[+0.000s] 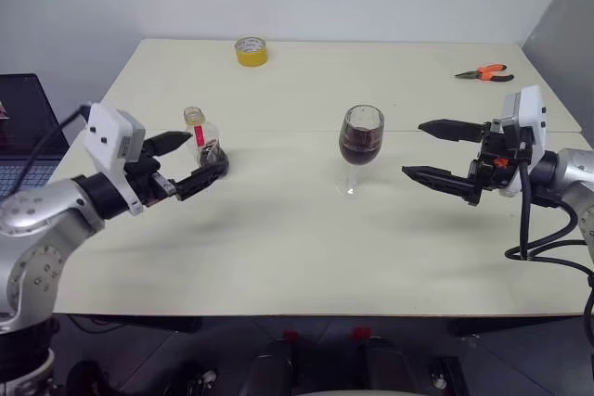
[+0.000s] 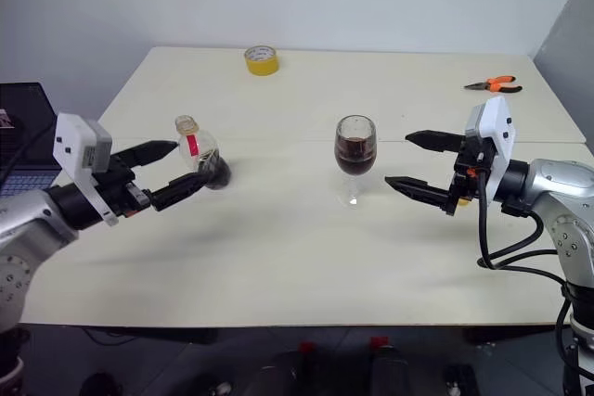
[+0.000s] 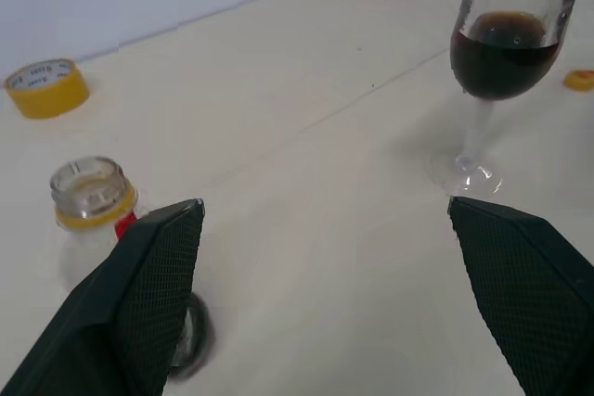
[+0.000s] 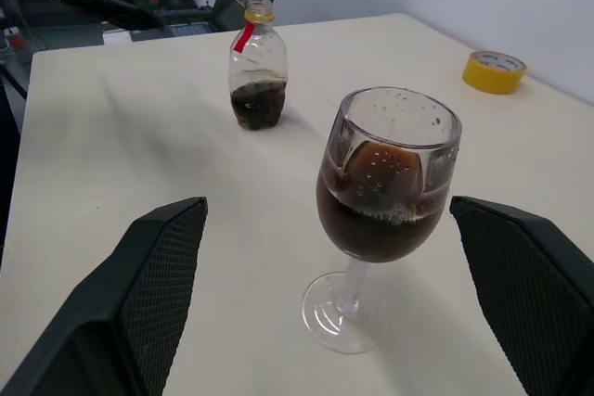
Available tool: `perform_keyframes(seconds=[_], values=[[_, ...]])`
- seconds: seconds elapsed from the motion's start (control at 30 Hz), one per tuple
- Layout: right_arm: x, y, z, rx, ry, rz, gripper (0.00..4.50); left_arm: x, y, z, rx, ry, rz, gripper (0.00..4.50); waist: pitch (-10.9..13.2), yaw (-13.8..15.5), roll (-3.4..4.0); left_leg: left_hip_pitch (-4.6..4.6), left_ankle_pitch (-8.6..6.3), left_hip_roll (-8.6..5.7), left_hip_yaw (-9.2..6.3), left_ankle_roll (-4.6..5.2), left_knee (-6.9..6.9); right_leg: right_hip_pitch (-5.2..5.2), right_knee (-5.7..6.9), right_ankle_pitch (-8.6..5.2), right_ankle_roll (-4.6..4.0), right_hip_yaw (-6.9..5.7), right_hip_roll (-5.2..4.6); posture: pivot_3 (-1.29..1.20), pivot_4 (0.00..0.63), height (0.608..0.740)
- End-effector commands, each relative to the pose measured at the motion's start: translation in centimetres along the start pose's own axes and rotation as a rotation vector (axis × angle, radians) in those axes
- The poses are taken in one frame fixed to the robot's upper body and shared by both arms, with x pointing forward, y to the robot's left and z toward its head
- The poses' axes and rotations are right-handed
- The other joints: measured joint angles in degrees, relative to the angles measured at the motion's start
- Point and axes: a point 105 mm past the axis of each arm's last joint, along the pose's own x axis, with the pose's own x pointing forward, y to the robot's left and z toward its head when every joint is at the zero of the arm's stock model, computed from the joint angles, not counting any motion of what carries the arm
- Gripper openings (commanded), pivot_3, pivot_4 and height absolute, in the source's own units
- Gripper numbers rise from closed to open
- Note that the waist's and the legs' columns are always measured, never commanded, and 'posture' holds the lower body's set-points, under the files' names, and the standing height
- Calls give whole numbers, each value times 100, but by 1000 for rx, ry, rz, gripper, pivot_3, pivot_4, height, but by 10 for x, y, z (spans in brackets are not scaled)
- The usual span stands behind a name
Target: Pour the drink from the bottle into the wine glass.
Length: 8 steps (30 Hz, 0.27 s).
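Upright uncapped bottle (image 4: 257, 66), wine glass (image 4: 388, 201) half full, drink (image 4: 376, 225)

No lettering is showing clearly enough to read: the bottle (image 4: 257, 67) is carrying a red label band, its print too small to make out.

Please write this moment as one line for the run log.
glass: part full, upright | bottle: upright, uncapped, some drink left | left gripper: open, at bottle | right gripper: open, empty

A cream table (image 1: 278, 257) carries the bottle (image 1: 202, 144), the wine glass (image 1: 359, 148), yellow tape roll (image 1: 251, 51) and orange pliers (image 1: 484, 72).
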Motion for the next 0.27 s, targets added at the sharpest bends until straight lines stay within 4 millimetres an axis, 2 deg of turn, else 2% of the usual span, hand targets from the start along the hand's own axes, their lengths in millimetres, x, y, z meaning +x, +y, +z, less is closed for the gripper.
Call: perform_keyframes(seconds=[0.03, 0.27], values=[[-6, 0, 10, -52, -18, 11, 4500, 3, -6, 20, 43, -44, -57, 4474, 0, -5, 0, 0, 0, 0, 1, 0, 1, 1, 0, 0, 0, 1, 0, 0, 150, 740], [-10, -4, 12, -63, -18, 4, 4500, 11, -14, 24, 51, -65, -142, 4474, 1, -16, 2, 0, 0, 1, 1, 0, 0, 0, 0, 0, 0, 2, 0, 0, 150, 740]])
